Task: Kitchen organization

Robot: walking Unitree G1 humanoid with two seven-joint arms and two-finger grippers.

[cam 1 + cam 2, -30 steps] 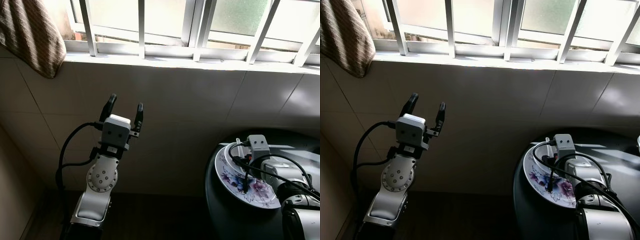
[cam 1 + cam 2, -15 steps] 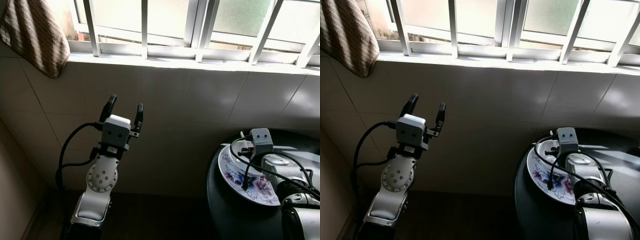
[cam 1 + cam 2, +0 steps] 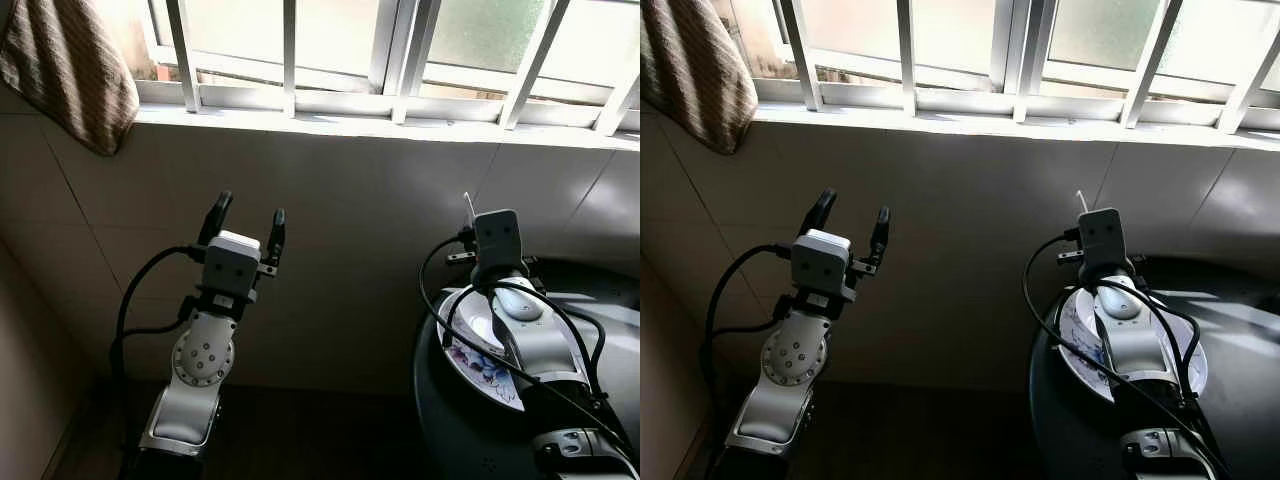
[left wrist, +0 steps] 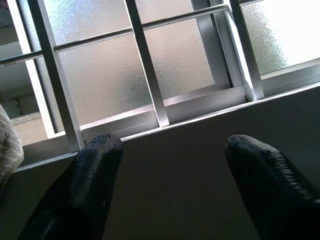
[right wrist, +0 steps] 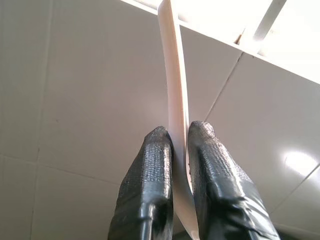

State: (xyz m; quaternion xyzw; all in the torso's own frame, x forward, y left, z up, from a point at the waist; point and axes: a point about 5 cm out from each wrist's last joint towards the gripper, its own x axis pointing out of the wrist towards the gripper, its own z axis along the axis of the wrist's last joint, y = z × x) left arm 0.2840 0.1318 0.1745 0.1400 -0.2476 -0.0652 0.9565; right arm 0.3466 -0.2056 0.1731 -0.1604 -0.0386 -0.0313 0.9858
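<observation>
White and thin, a curved plastic utensil handle (image 5: pixel 176 100), perhaps a spoon's, is pinched between the right pincer's (image 5: pixel 180 137) closed fingers, raised above the floral white plate (image 3: pixel 478 362) on the dark round bench (image 3: pixel 600 310). The left pincer (image 3: pixel 247 215) hangs open toward the barred window (image 3: pixel 400 50), empty.
</observation>
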